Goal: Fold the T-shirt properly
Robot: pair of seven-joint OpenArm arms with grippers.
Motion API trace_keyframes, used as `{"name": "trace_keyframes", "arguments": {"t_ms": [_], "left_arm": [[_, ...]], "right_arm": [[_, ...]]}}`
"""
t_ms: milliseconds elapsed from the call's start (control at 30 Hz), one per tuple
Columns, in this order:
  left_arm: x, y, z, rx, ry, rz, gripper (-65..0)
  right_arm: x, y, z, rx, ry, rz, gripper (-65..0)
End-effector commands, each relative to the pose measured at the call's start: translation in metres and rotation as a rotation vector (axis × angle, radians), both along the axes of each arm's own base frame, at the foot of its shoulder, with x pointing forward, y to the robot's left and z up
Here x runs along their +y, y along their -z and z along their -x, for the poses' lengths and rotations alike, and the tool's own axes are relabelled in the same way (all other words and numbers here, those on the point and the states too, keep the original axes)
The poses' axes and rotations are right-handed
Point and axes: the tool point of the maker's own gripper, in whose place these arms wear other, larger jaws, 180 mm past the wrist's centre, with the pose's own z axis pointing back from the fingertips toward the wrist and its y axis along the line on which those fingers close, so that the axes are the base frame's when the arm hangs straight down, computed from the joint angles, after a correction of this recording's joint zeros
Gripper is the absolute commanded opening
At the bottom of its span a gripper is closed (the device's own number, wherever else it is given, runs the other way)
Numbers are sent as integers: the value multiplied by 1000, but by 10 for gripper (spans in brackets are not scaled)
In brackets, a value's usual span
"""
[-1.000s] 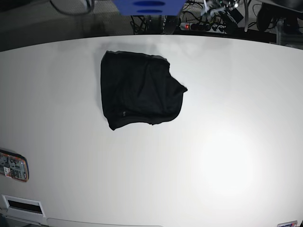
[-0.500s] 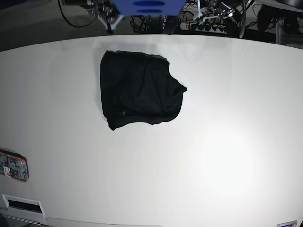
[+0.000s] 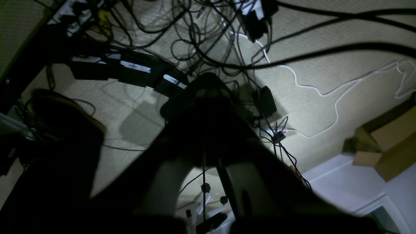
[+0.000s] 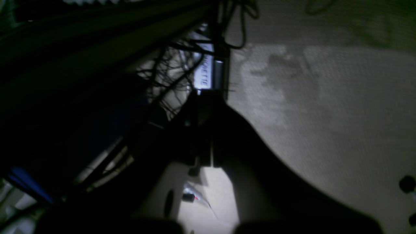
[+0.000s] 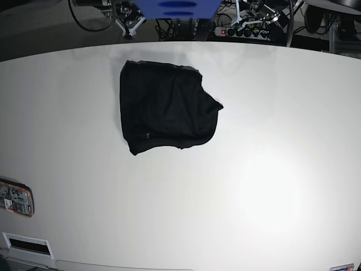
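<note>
The black T-shirt (image 5: 166, 107) lies folded into a rough rectangle on the white table (image 5: 271, 141), left of centre toward the far edge. Neither wrist view shows it. My left gripper (image 3: 208, 89) is a dark silhouette with its fingers pressed together, empty, over carpet and cables behind the table. My right gripper (image 4: 205, 97) is also dark, shut and empty, over carpet beside a table leg. In the base view only parts of the left arm (image 5: 254, 11) and right arm (image 5: 127, 16) show beyond the far edge.
A blue box (image 5: 177, 7) and a power strip (image 5: 237, 31) sit behind the far edge. An orange-rimmed device (image 5: 16, 199) lies at the table's left edge, a white vent piece (image 5: 25, 244) at the front left. Cardboard boxes (image 3: 386, 143) stand on the floor.
Parts of both arms have come into view behind the table's far edge. The T-shirt has not moved.
</note>
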Motion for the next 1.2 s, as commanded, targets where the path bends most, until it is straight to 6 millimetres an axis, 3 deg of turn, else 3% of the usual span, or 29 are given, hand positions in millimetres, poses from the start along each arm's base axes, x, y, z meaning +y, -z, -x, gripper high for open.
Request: {"name": "trace_keyframes", "arguments": {"t_ms": [0, 300, 467, 600, 900, 1033, 1167], "left_arm": [[4, 0, -1, 5, 3, -4, -650], [2, 0, -7, -5, 3, 0, -650], [-3, 1, -9, -9, -1, 8, -650], [-24, 2, -18, -23, -5, 39, -650], [-67, 1, -19, -21, -14, 103, -650], [-66, 1, -20, -22, -12, 102, -650], [-63, 2, -35, -45, -18, 97, -650]], "right_arm": [[0, -2, 23, 49, -6, -6, -650], [-5, -6, -18, -170, 52, 14, -650], [-5, -6, -17, -169, 49, 13, -650], [-5, -6, -18, -173, 45, 12, -650], [-5, -6, -19, -174, 42, 13, -650], [-5, -6, -18, -171, 41, 13, -650], [-4, -6, -19, -174, 42, 12, -650]]}}
